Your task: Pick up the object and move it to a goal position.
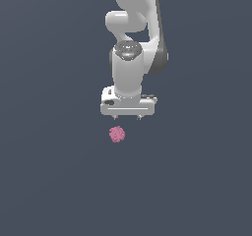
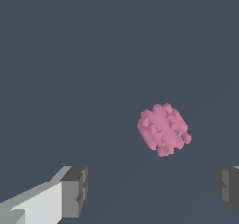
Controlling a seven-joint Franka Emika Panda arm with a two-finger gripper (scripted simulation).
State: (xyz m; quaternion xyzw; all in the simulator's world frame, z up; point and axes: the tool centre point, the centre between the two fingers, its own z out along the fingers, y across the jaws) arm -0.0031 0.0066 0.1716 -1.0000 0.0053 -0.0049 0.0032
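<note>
The object (image 1: 117, 134), a small pink knobbly lump, lies on the plain dark tabletop (image 1: 49, 181), untouched. It sits just beyond the tips of the hand (image 1: 127, 117) and a little off the hand's centre line, toward the exterior view's left. In the wrist view the object (image 2: 163, 129) lies ahead of the gap between the two fingers (image 2: 74, 190), nearer one of them. The hand is spread wide and holds nothing.
</note>
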